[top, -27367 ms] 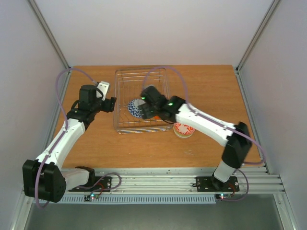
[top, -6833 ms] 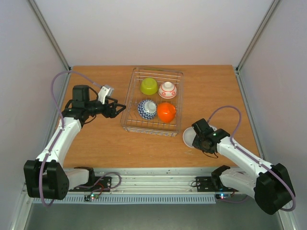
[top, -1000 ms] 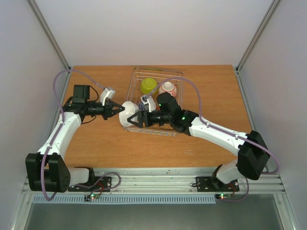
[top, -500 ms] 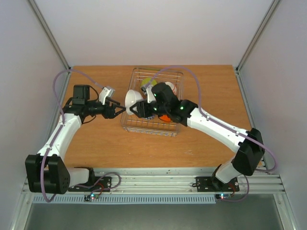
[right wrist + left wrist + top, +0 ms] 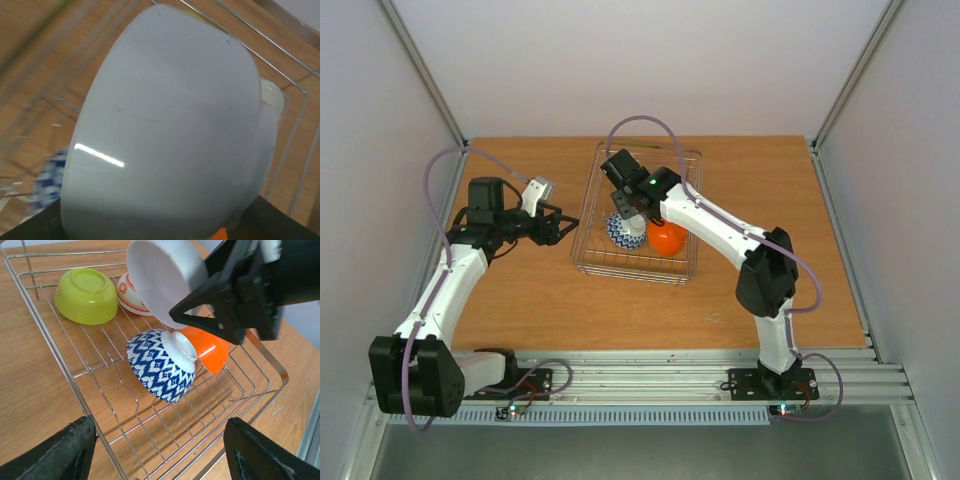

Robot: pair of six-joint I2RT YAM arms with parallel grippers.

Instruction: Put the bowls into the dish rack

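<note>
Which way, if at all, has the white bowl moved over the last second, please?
Yes. From the left edge of the dish rack, the white bowl has gone right and farther away, and is now over the rack's inside, near the blue patterned bowl.

White bowl (image 5: 165, 280) cropped at top, dish rack (image 5: 280, 75) blurred at right wrist
</note>
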